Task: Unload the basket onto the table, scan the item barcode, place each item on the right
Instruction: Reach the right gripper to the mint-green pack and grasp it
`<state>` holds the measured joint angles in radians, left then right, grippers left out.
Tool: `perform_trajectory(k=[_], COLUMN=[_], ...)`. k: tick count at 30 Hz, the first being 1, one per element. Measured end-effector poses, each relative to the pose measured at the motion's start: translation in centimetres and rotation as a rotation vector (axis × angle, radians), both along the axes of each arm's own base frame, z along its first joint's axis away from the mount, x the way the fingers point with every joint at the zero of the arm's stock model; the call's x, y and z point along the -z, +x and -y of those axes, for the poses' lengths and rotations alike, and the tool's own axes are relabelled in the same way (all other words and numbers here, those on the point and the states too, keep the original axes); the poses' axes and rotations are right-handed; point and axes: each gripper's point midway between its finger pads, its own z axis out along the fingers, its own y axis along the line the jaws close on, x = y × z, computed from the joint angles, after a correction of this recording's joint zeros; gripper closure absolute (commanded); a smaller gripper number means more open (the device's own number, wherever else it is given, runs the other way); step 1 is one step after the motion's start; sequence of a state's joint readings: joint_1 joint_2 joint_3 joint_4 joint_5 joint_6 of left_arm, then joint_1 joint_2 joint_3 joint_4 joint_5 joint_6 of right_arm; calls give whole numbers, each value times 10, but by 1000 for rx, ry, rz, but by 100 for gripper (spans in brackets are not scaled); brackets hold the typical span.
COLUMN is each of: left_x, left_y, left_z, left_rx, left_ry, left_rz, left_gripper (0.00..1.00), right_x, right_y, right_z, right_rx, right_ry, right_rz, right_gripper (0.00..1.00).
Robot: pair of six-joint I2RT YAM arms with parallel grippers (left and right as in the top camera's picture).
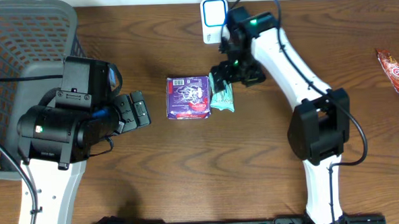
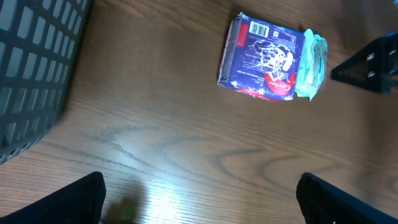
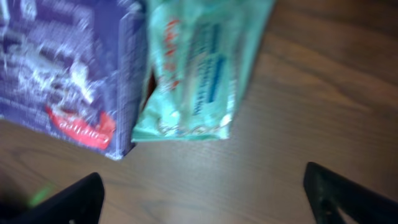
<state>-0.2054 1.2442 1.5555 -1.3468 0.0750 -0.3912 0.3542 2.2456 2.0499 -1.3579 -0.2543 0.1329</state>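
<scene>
Layout for the barcode scan, with every position given relative to the purple packet (image 1: 189,97).

(a) Wooden table (image 1: 188,166), carrying everything.

(b) Grey basket (image 1: 14,39), well to the left of the purple packet. It plays no part yet.

(c) Left gripper (image 1: 137,109), just left of the purple packet and facing it. Its jaws are spread wide with nothing between them.

(d) Right gripper (image 1: 226,76), above and just right of the purple packet, over its neighbour. Its jaws are parted and empty.

(e) The purple packet lies flat near the table's middle.

(f) White scanner (image 1: 213,18), behind the purple packet and slightly to the right.

(g) Teal packet (image 1: 222,97), touching the purple packet's right edge. This is probably the item to scan.

(h) Red wrapper (image 1: 394,70), far to the right.

Risks: because the two packets lie against each other, closing the right jaws could catch both of them or push the purple one aside. The teal film looks soft and crinkled, so a pinch at its edge may slip or fold the code out of sight. No barcode can be made out on it here, so it may reach the scanner with the wrong face showing.
</scene>
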Motion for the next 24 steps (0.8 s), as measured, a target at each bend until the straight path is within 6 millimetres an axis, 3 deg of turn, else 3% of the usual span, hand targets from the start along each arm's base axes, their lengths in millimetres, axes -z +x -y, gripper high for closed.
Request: perform_trajectory(k=[6, 11, 14, 20, 23, 24], left_x=[0, 0, 0, 0, 0, 0], left_y=[0, 0, 0, 0, 0, 0], left_z=[0, 0, 0, 0, 0, 0], left_rx=[0, 0, 0, 0, 0, 0], left_ry=[0, 0, 0, 0, 0, 0], left_rz=[0, 0, 0, 0, 0, 0], left_gripper=[2, 2, 2, 2, 2, 2], right_x=[20, 51, 68, 73, 76, 77], right_y=[11, 8, 11, 21, 19, 17], right_z=[13, 6, 2, -6, -14, -16], right_rx=[71, 76, 90, 127, 126, 131], right_ry=[91, 175, 268, 464, 524, 528], right_rz=[-25, -46, -44, -20, -15, -23], right_gripper=[19, 33, 34, 43, 64, 81])
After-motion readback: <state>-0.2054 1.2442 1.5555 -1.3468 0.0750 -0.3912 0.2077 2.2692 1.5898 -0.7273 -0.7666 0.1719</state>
